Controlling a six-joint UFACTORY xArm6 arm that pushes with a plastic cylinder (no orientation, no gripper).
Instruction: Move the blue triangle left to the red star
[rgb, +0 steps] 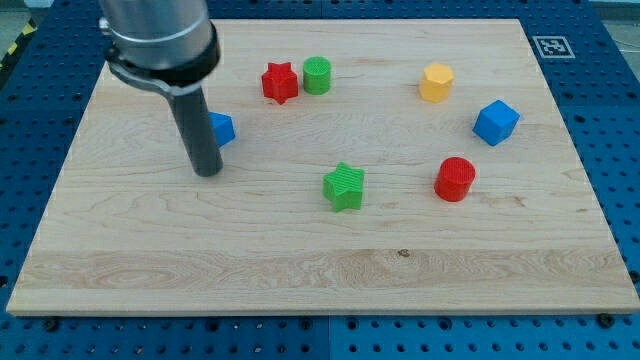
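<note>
So on the wooden board (300, 270) there's a green cylinder (317, 75) near the view's top, a bit left of centre. Over on the view's right you've got a yellow block (436, 82), looks kinda hexagonal, with a blue cube (496, 122) below it and further right. A red cylinder (455, 179) sits lower down, and a green star (345, 187) is roughly mid-board, well apart from it. There's also a black-and-white marker tag (549, 46) in the top right corner, and blue pegboard (620, 120) all around the board.
</note>
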